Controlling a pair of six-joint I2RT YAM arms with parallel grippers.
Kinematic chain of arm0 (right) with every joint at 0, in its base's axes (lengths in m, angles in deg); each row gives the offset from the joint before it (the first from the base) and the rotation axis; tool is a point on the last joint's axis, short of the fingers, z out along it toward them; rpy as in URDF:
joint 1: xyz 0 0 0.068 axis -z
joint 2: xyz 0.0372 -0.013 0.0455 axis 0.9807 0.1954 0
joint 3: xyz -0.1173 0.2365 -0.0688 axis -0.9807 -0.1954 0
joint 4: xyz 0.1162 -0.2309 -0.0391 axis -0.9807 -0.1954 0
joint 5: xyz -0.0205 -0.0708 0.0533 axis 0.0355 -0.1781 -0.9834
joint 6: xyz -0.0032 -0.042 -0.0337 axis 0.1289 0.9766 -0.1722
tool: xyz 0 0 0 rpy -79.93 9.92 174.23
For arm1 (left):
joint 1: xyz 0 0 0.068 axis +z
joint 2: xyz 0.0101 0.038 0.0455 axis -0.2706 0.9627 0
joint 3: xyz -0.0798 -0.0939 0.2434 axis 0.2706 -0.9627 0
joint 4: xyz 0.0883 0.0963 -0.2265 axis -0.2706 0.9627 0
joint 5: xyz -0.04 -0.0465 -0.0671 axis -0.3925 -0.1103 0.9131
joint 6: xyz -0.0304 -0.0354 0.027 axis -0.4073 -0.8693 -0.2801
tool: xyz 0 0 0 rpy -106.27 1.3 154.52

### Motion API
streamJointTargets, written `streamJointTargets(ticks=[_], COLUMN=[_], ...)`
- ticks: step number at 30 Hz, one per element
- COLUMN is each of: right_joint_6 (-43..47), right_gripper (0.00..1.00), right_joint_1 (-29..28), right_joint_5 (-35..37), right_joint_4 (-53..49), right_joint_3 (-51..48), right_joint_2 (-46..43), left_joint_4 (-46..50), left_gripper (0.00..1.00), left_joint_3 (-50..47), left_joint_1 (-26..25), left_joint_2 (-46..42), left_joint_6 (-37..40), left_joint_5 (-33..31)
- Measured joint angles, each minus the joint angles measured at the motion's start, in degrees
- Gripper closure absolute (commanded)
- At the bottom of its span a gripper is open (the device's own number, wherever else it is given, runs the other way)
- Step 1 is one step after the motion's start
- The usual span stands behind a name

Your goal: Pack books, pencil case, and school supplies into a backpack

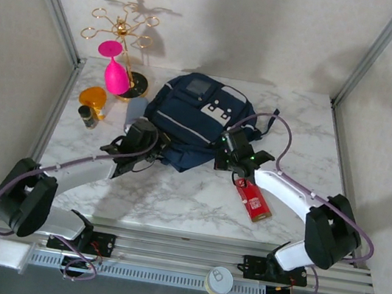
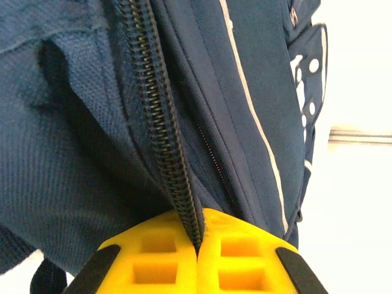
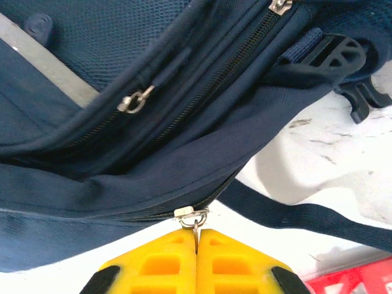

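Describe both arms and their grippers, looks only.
Left arm and right arm: black joints, white links, purplish cables; green lights near the right wrist. Left gripper and right gripper: yellow fingers with square recesses, black strips.

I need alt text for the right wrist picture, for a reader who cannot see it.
The right gripper, yellow, is shut on a small metal zipper pull at the edge of a navy blue fabric backpack. A dark strap lies on the white marble table.

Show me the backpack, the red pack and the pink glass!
backpack (image 1: pixel 185 119), top view, its navy front panel.
red pack (image 1: pixel 252 199), top view, its middle.
pink glass (image 1: pixel 116 77), top view, its bowl.
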Motion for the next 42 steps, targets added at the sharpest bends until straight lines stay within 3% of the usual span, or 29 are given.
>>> streamJointTargets(ticks=[2,3,6,12,15,18,21,27,32,41,42], right_joint_6=[0.7,0.9,1.33,1.29,1.29,1.29,1.29,-0.02,-2.69,-3.98,-3.8], right_gripper=[1.0,1.0,1.0,1.0,1.0,1.0,1.0,1.0,1.0,1.0,1.0], right_joint_1=[-0.13,-0.17,-0.46,-3.04,-3.06,-3.06,-3.06,-2.97,0.33,10.14,9.9], right_joint_5=[-1.79,-1.97,-2.82,-3.96,-4.24,-4.26,-4.26,-1.66,-0.57,2.71,2.78], right_joint_4=[1.31,1.57,1.4,1.9,2.25,2.62,2.93,2.54,2.82,4.76,5.2], right_joint_3=[-0.02,-0.02,-0.17,-1.07,-1.44,-1.46,-1.55,-1.62,-4.39,-7.04,-7.04], right_joint_2=[-0.02,-0.04,-0.02,-0.02,-0.02,0.0,0.0,0.48,0.46,3.13,3.1], left_joint_4=[1.05,1.33,2.16,-6.21,-11.5,-13.6,-16.92,-16.0,-15.19,-9.03,-9.05], left_gripper=[0.51,0.43,0.3,0.1,0.11,0.25,0.46,1.0,1.0,1.0,0.86], left_joint_3=[0.0,0.02,-0.02,-4.39,-5.73,-3.06,0.37,2.97,1.88,-4.11,-4.09], left_joint_1=[1.31,1.38,-0.26,-12.92,-17.16,-18.51,-18.49,-18.47,-18.23,-16.98,-16.87], left_joint_2=[-0.85,-1.29,-3.78,-7.93,-4.15,2.75,9.09,14.34,12.44,-2.86,-2.93], left_joint_6=[1.46,1.75,1.55,-9.27,-15.32,-19.15,-22.23,-24.35,-24.15,-20.87,-20.5], left_joint_5=[0.61,0.57,-0.9,-4.46,-6.75,-8.59,-10.51,-13.03,-14.43,-17.7,-17.22])
